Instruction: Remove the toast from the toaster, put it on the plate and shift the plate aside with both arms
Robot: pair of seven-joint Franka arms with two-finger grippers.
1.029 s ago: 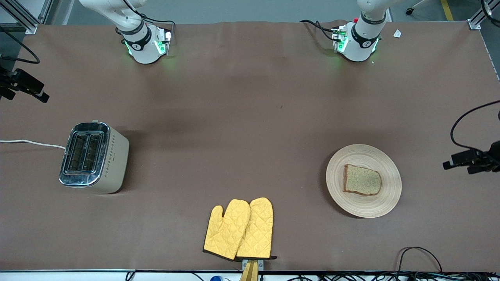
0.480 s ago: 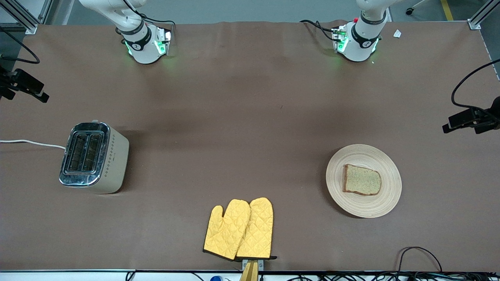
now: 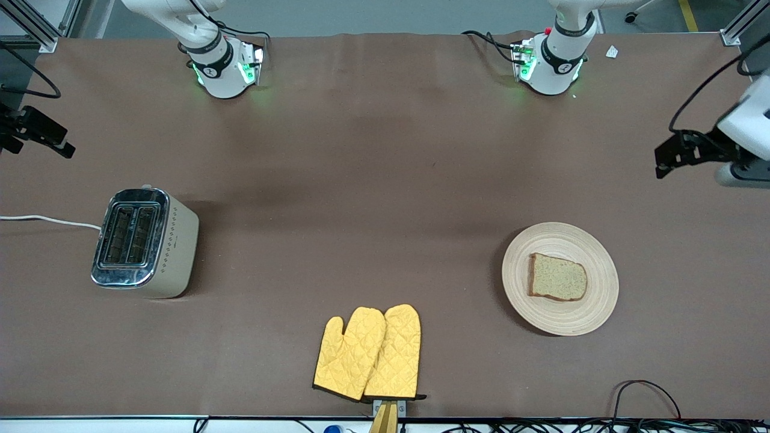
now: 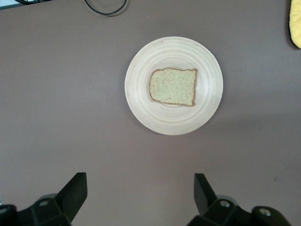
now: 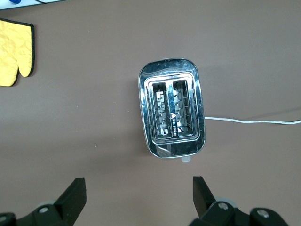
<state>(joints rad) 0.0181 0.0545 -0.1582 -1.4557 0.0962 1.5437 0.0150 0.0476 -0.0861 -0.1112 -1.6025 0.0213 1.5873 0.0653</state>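
Note:
The toast lies flat on the round beige plate toward the left arm's end of the table. The left wrist view shows the toast on the plate from above. My left gripper is open and empty, up over bare table at the left arm's end, apart from the plate; its jaws stand wide. My right gripper is open and empty over the table's edge at the right arm's end; its jaws stand wide over bare table beside the toaster.
A silver and cream toaster with empty slots stands toward the right arm's end, its white cord running off the table. Two yellow oven mitts lie at the near edge. A black cable loop lies near the plate.
My left gripper has moved away from the front camera, toward the arms' bases, past the plate's side. The right gripper, toast and plate have not moved.

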